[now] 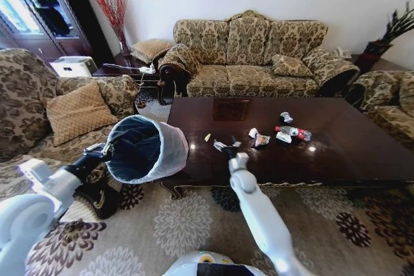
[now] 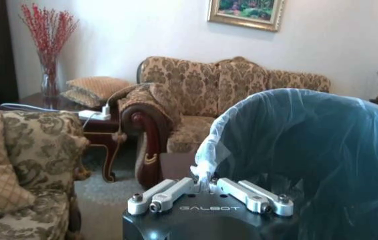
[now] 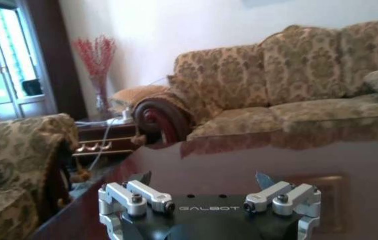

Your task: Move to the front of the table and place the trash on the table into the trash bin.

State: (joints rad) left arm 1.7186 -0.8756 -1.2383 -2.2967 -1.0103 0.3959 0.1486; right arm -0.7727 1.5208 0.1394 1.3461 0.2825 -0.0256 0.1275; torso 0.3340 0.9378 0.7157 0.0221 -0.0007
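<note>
The table (image 1: 336,159) has a glossy dark brown top. The trash lies near its middle: a clear bottle with a red label (image 1: 292,132), a small can (image 1: 285,118), crumpled wrappers (image 1: 261,139) and a yellowish scrap (image 1: 207,137). My left gripper (image 1: 103,151) holds the trash bin (image 1: 145,148) tilted in the air off the table's front left corner. In the left wrist view the left gripper (image 2: 206,182) is shut on the bin's bag-lined rim (image 2: 206,160). My right gripper (image 1: 226,148) hovers open over the table's front edge, left of the wrappers. Nothing sits between its fingers (image 3: 142,179).
A patterned sofa (image 1: 252,56) stands behind the table. Armchairs flank it on the left (image 1: 58,108) and the right (image 1: 388,105). A side table (image 1: 126,69) with a vase of red twigs (image 1: 113,11) fills the back left corner. Patterned carpet (image 1: 187,224) lies in front.
</note>
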